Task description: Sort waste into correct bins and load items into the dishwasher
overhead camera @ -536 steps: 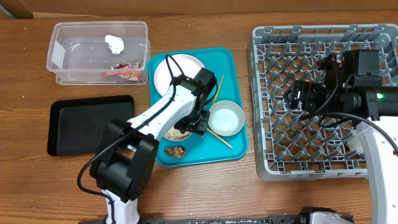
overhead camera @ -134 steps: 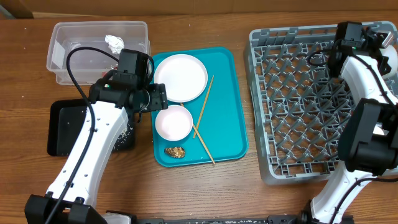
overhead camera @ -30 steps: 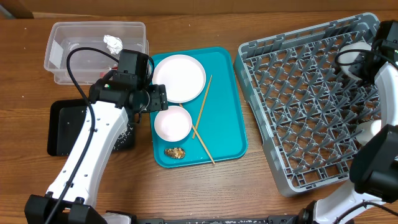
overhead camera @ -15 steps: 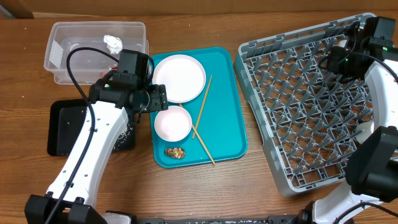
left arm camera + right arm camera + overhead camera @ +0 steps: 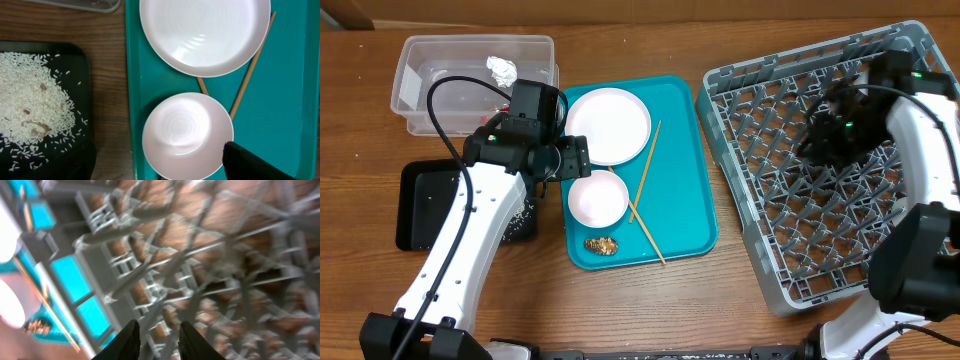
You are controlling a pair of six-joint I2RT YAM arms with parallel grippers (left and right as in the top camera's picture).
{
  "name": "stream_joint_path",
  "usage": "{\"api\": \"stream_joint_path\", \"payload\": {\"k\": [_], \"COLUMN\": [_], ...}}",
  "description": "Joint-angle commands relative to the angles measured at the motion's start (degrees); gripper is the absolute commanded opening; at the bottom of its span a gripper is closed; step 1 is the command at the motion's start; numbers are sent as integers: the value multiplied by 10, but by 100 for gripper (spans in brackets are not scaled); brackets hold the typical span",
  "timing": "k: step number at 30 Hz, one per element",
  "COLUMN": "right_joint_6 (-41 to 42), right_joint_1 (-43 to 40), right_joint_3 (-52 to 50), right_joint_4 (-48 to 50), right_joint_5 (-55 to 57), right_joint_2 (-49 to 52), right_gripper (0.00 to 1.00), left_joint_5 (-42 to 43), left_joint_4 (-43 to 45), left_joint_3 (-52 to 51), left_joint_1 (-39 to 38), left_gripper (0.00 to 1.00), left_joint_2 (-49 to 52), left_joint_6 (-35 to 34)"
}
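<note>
**Right wrist view blurred, left gripper mostly out of frame**

Right wrist cam is smeared: dish rack [image 5: 150,275] pegs and bits of teal tray [image 5: 75,275] can be made out. Right gripper [image 5: 156,339] is above the rack, fingers a narrow gap apart, nothing between them. Left wrist cam shows a single finger [image 5: 250,162] at the bowl [image 5: 185,132] rim. Left gripper [image 5: 575,160] is spread wide and looks empty. Rice [image 5: 30,110] on the black tray [image 5: 80,65] is cut off at the frame's left.

A plate [image 5: 608,124] is set behind a bowl [image 5: 598,198] on the central tray [image 5: 685,180], flanked by a rack [image 5: 770,150] at right and a tub [image 5: 450,90] at left
</note>
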Motion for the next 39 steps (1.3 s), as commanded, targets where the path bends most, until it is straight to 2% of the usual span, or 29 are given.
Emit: {"api": "stream_joint_path", "payload": {"k": [1, 3, 8, 19, 39], "right_joint_6": [80, 116, 127, 129, 127], "right_joint_1": [45, 59, 76, 105, 117], "right_joint_3": [4, -2, -24, -110, -111], "right_joint_4": [-16, -23, -46, 7, 37], "right_joint_5": [95, 131, 127, 118, 83], "right_joint_2": [-16, -16, -16, -16, -16], "right_gripper": [29, 28, 28, 28, 28], "left_joint_5": [-7, -6, -6, -6, -6], "left_joint_4": [1, 0, 0, -3, -10], "left_joint_3": [11, 11, 11, 11, 11], "left_joint_1": [2, 2, 2, 2, 2], "left_gripper": [83, 83, 83, 83, 83], "left_joint_2": [-8, -8, -8, -8, -8], "left_joint_6": [9, 9, 9, 9, 9]}}
